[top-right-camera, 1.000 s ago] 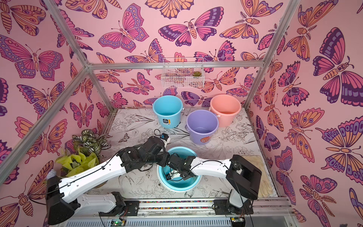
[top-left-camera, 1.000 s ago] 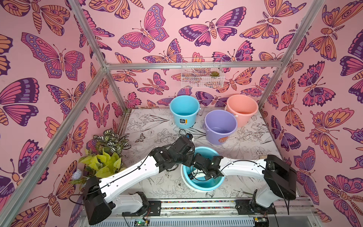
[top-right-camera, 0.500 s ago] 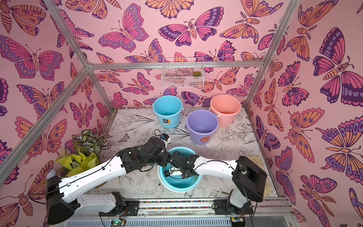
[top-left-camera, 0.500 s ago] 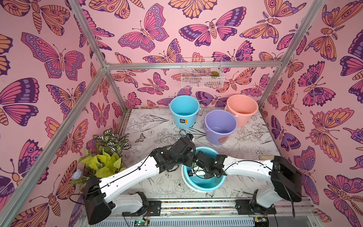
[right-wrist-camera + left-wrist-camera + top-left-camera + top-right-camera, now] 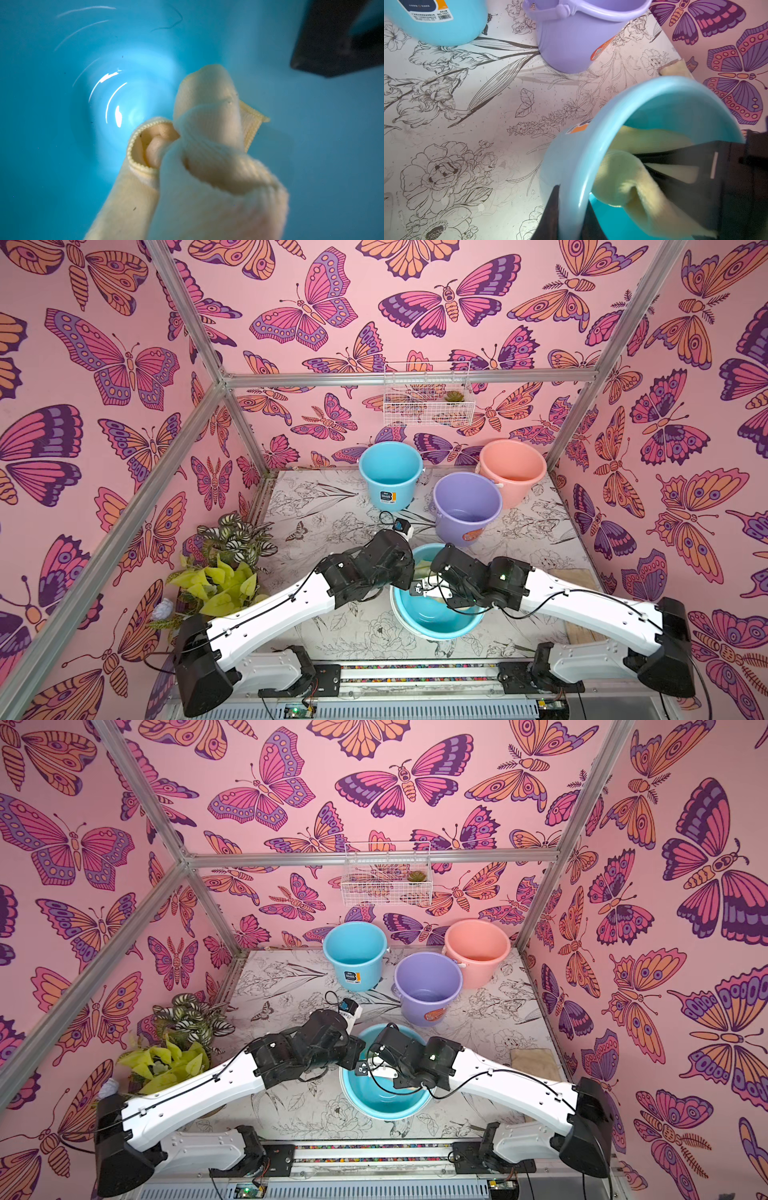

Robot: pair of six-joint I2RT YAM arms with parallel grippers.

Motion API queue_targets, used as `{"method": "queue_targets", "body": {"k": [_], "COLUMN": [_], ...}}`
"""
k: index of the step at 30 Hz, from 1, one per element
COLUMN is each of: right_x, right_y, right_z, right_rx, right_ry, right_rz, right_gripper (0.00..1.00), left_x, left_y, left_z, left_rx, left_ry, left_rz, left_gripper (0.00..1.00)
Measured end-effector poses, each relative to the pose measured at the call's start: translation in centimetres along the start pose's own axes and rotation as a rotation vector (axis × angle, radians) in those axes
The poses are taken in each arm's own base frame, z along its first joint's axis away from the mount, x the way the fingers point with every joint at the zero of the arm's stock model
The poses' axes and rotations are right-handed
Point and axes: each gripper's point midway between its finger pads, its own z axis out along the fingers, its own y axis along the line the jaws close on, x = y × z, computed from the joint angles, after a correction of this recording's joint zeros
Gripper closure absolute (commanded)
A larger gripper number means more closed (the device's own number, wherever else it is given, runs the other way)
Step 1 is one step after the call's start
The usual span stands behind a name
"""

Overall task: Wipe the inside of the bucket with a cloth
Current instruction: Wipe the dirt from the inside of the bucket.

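The lavender bucket (image 5: pixel 465 506) (image 5: pixel 428 982) (image 5: pixel 571 41) stands upright at mid-table, orange sticker facing front, with neither gripper at it. The pale-yellow cloth (image 5: pixel 207 124) (image 5: pixel 618 182) is bunched inside a near sky-blue bucket (image 5: pixel 436 635) (image 5: pixel 386 1112). My right gripper (image 5: pixel 428 587) reaches down into that blue bucket, shut on the cloth, which covers its fingers in the right wrist view. My left gripper (image 5: pixel 572 199) (image 5: pixel 409 580) is shut on the blue bucket's rim, one finger outside the wall and one inside.
A second sky-blue bucket (image 5: pixel 390 477) and a salmon-pink bucket (image 5: pixel 513 468) stand along the back wall. Potted plants (image 5: pixel 216 568) fill the left side. A tan mat (image 5: pixel 534 1063) lies at the right edge. A wire basket (image 5: pixel 428 402) hangs on the back wall.
My right gripper has lifted the cloth inside the blue bucket. The left gripper has kept its hold on the rim.
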Motion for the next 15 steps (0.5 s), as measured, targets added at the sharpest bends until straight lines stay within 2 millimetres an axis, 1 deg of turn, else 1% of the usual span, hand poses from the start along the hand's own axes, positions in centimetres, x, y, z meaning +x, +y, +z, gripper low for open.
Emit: {"method": "queue_targets", "body": {"k": [2,4,8,12,15], "right_x": [-0.3,-0.7,-0.6,-0.6,-1.0], "right_y": [-0.4,-0.8,-0.5,-0.7,-1.1], "right_z": [-1.3,-2.7,-4.9,-5.8,-6.2], "right_rx": [0.0,-0.001,-0.01,-0.009,-0.019], "right_ry": [-0.022,-0.055,-0.106,-0.128,-0.118], "right_rz": [0.051,0.097,0.171,0.274,0.392], "right_gripper": [1.0,1.0,1.0,1.0,1.0], "left_x": [0.2,0.7,1.6,1.7,1.5], "left_y": [0.5,1.0,1.9,2.0,1.8], "left_z": [0.3,0.6,1.0,1.2,1.2], "left_rx": [-0.004,-0.012,-0.02,-0.012,-0.003], "left_ry": [0.002,0.02,0.045,0.049,0.042], "left_rz": [-0.012,-0.02,-0.032,-0.038,-0.041], "left_gripper": [1.0,1.0,1.0,1.0,1.0]}}
